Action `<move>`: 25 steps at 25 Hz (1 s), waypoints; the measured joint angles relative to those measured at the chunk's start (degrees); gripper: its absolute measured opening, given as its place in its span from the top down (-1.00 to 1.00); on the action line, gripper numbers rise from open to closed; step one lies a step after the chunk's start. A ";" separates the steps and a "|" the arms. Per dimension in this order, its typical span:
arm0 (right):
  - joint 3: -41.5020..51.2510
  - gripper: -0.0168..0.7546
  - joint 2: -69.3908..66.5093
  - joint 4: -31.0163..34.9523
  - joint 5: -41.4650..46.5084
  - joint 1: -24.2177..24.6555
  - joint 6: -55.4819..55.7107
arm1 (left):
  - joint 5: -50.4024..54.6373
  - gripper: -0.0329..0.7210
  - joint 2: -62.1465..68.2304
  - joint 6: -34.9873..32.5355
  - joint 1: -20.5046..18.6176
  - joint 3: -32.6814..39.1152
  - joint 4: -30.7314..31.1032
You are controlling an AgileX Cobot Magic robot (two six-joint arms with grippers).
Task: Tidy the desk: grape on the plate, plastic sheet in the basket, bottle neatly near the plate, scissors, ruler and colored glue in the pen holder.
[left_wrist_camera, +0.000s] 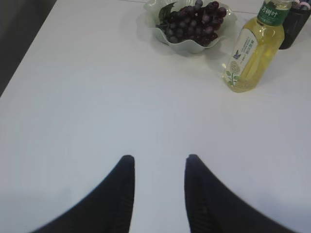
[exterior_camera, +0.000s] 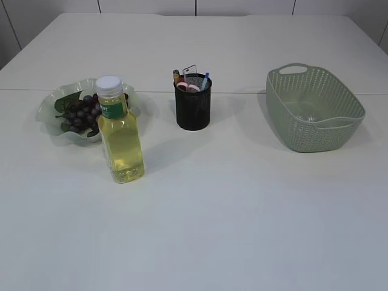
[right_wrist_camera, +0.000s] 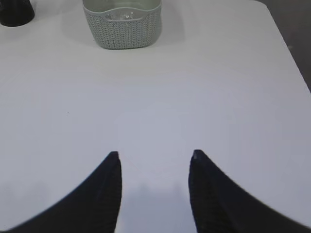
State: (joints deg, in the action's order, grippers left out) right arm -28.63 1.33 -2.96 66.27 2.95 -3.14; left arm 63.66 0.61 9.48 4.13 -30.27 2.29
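The grape bunch (left_wrist_camera: pixel 194 22) is lying in the wavy green plate (left_wrist_camera: pixel 192 47), far ahead of the left claw (left_wrist_camera: pixel 158 162) and a little to its right. The bottle (left_wrist_camera: pixel 252 51) of yellow liquid is standing upright just beside the plate, further to the right of that claw, its white cap (exterior_camera: pixel 109 83) showing in the exterior view. Beyond the bottle, at the far right edge of the left wrist view, the black mesh pen holder (exterior_camera: pixel 193 103) is standing on the desk (exterior_camera: pixel 242 212), with several items sticking up out of it; which ones they are is hard to tell at this size. The left claw is hanging partly closed above bare desk, gripping nothing.

The green woven basket (right_wrist_camera: pixel 121 24) is sitting well ahead of the right claw (right_wrist_camera: pixel 154 155) and slightly to its left, with something clear and shiny lying on its bottom. The pen holder is showing at the far upper left of that claw's view, well apart from the basket. The right claw is likewise hanging with its fingers about half open over empty desk, holding nothing.
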 joint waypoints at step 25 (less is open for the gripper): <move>0.00 0.01 0.00 3.37 0.00 0.00 -4.97 | 0.00 0.27 0.00 -4.08 0.00 0.00 -2.29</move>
